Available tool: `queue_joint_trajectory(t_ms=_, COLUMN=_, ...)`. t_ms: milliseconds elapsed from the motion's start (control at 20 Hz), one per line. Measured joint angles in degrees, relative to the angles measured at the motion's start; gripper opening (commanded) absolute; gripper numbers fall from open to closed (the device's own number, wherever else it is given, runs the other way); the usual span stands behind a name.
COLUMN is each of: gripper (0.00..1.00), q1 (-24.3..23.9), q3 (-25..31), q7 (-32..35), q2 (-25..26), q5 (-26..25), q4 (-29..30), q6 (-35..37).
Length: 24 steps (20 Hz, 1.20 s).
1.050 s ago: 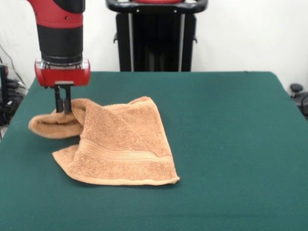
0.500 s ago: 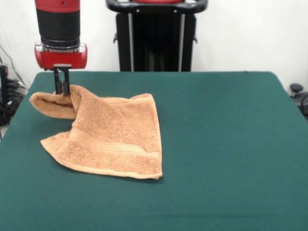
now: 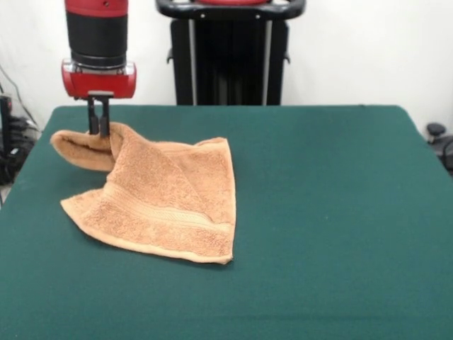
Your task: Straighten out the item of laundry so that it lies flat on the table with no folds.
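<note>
The item of laundry is an orange-tan terry towel on the left half of the dark green table. It lies partly folded, with a woven band stripe running near its front edge. My gripper hangs from the red and black arm at the upper left and is shut on the towel's far left corner. That corner is lifted off the table and droops in a loop to the left of the fingers. The rest of the towel slopes down from the held corner and rests on the table.
A black stand rises behind the table's far edge. The table's left edge runs close to the lifted towel corner. Green tabletop stretches to the right of the towel.
The gripper has risen and moved toward the table's far side, then slightly right, with the corner in it. The towel's front edge has been dragged left and away from the front.
</note>
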Motion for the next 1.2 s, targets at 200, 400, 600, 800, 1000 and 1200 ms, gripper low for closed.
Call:
queue_joint_trajectory(t_ms=200, gripper=0.00, q1=3.88, q3=-3.46, q7=0.11, q2=0.01, q5=1.72, q4=0.86, q6=-3.56)
queue_joint_trajectory(t_ms=400, gripper=0.00, q1=8.06, q3=-6.41, q7=0.80, q2=-0.02, q5=4.68, q4=2.12, q6=-6.91)
queue_joint_trajectory(t_ms=600, gripper=0.00, q1=10.75, q3=-7.84, q7=1.91, q2=0.04, q5=7.40, q4=3.52, q6=-9.65)
queue_joint_trajectory(t_ms=800, gripper=0.00, q1=8.92, q3=-7.73, q7=1.93, q2=0.83, q5=7.59, q4=3.42, q6=-9.92)
queue_joint_trajectory(t_ms=1000, gripper=0.00, q1=4.38, q3=-6.97, q7=1.93, q2=1.58, q5=7.60, q4=2.67, q6=-9.76)
queue_joint_trajectory(t_ms=1200, gripper=0.00, q1=-0.11, q3=-6.37, q7=1.93, q2=2.32, q5=7.59, q4=1.15, q6=-8.26)
